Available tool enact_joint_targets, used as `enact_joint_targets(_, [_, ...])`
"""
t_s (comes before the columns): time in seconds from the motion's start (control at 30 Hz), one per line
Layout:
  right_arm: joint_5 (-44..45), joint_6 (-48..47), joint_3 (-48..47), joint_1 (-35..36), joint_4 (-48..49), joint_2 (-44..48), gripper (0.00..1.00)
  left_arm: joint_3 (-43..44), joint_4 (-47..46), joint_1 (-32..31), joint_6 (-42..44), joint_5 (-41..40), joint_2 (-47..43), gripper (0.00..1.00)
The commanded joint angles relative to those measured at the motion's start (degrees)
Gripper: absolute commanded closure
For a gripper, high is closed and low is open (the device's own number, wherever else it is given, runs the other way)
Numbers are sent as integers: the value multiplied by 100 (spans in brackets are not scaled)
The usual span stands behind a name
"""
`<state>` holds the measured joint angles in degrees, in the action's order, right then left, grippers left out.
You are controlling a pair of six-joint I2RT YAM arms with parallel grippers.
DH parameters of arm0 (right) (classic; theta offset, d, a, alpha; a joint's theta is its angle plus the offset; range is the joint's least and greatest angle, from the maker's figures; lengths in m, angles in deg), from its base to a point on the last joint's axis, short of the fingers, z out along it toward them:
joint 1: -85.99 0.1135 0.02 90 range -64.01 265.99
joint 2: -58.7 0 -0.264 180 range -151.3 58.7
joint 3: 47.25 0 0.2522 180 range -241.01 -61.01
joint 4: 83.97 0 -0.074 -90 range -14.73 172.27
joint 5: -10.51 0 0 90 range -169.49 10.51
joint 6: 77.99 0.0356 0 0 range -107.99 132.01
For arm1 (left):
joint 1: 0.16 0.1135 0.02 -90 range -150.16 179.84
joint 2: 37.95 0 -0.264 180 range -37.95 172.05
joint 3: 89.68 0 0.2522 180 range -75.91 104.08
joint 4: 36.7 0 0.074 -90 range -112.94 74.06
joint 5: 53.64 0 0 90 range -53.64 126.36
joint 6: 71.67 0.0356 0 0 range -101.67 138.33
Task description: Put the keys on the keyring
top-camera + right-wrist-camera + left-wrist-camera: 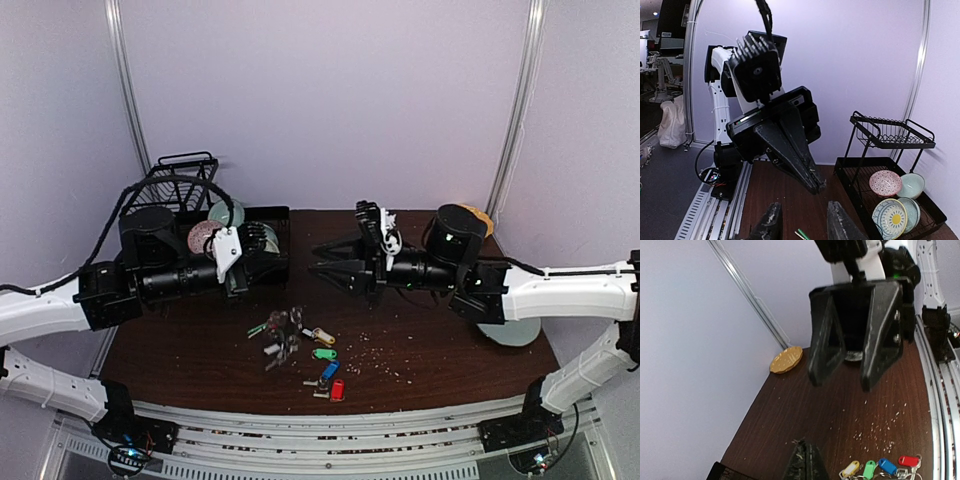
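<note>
From above, both arms hang over the brown desk (200, 350), hands pointed at each other. The left hand (283, 262) is shut on nothing, and the right hand (322, 257) has its fingers parted and empty. The keys (305, 350) lie loose on the desk near the front edge, below both hands, with yellow, green, blue and red tags. I cannot tell the keyring apart in that cluster.

The left wrist view shows the tagged keys along the bottom edge and a gold plate (786, 359) by the wall.

The right wrist view shows patterned plates (892, 195) in a black rack (890, 134).
</note>
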<state>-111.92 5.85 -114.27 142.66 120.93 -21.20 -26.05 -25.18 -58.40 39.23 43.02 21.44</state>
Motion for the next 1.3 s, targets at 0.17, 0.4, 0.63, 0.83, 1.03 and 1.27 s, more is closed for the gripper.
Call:
enact_joint_targets(0.17, [481, -20, 153, -193, -774, 365, 73, 56, 983, 93, 66, -615, 152, 100])
enact_joint_targets(0.4, [1177, 1752, 498, -183, -1516, 191, 73, -645, 1134, 489, -1829, 685, 827, 90])
enact_joint_targets(0.63, [2160, 2802, 670, 371, -2409, -799, 76, -1648, -141, 482, -2773, 657, 1066, 68])
enact_joint_targets(0.83, [2239, 3145, -99, 359, -3141, -1873, 76, -1861, -600, 484, -3533, 635, 1565, 62])
enact_joint_targets(1.03, [1590, 3191, -286, 504, -3760, -2271, 73, -2023, -633, 489, -3423, 504, 1530, 60])
enact_joint_targets(1.27, [1337, 3145, -350, 497, -3614, -2440, 71, -2014, -577, 483, -3227, 387, 1323, 59])
